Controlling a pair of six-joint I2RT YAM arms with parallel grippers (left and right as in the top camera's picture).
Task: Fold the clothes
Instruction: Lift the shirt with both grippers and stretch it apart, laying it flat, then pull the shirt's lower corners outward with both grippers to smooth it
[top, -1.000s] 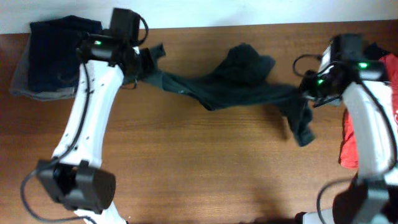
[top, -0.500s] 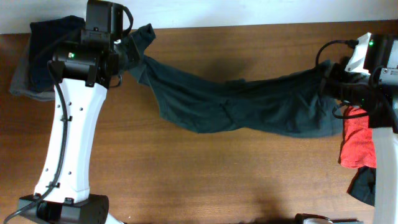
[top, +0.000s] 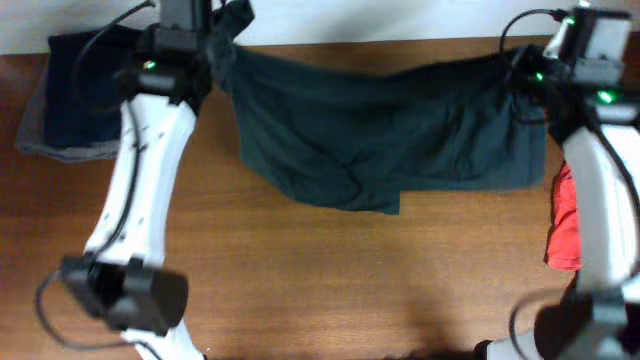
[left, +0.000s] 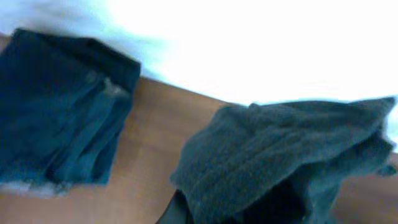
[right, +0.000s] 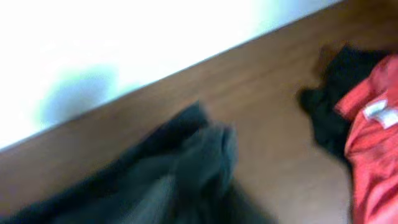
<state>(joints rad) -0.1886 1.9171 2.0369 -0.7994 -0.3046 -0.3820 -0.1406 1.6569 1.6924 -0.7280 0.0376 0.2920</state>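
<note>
A dark green garment (top: 380, 135) hangs stretched between my two grippers across the far half of the table, its lower edge bunched near the middle. My left gripper (top: 215, 40) is shut on its far left corner, which fills the lower right of the left wrist view (left: 280, 162). My right gripper (top: 528, 70) is opening at its far right corner, seen blurred in the right wrist view (right: 199, 168). The fingers themselves are hidden by cloth in both wrist views.
A folded dark blue garment (top: 75, 90) lies at the far left corner, also in the left wrist view (left: 59, 106). A red garment (top: 562, 225) and a black one (right: 329, 99) lie at the right edge. The brown table (top: 320, 290) ends at a white wall behind.
Both grippers have lifted and moved toward the far edge, pulling apart. The garment has gone from a sagging band to a wide spread sheet.
</note>
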